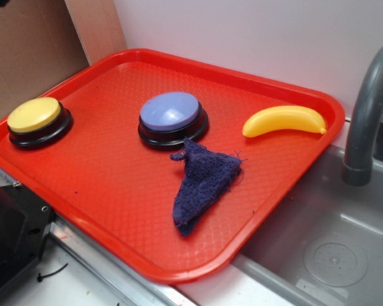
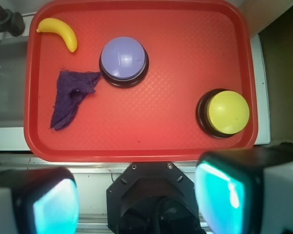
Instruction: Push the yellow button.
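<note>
You're pre-approach: gripper released, high above tray; move over the yellow button at its near-right edge, then press down.

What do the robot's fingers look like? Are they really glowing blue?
In the wrist view, the gripper has two chunky fingers with dark outer edges and pale sides. Their inner pads look shiny turquoise, probably reflected light. A black rounded mount with small screws sits between them. No cables or markings show.

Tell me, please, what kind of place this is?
Probably a toy kitchen set up for robot tests: a grey sink with a faucet, and a red tray beside it holding a plastic banana.
</note>
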Motion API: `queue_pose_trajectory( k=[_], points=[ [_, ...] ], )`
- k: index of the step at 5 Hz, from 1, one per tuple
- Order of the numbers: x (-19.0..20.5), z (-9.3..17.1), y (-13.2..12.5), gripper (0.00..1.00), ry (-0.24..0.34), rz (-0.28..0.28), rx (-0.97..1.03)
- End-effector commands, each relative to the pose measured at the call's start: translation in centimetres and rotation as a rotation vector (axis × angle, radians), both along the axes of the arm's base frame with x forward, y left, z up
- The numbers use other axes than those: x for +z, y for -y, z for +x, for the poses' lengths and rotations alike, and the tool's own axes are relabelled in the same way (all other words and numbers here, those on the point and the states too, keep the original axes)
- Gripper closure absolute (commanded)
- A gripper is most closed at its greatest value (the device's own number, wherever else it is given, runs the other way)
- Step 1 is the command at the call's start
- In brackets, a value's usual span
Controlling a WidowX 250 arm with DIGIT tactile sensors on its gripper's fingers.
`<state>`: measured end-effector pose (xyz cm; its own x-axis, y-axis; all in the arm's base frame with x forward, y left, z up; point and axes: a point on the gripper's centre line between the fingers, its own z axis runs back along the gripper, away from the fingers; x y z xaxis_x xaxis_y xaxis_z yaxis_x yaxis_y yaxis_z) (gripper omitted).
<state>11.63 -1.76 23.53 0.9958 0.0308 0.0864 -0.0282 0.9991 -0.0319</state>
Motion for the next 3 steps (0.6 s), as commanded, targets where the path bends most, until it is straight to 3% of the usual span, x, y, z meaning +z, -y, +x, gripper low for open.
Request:
queue_pose_trajectory(
  k=[1, 2, 3],
  points=[
    [0.0, 0.0, 0.0, 0.0, 0.0, 0.0, 0.0],
    [-4.1, 3.1, -5.0, 0.0, -0.086, 0.003, 0.204],
    [-6.8, 4.7, -10.8, 0.0, -0.088, 0.091, 0.406]
  ],
)
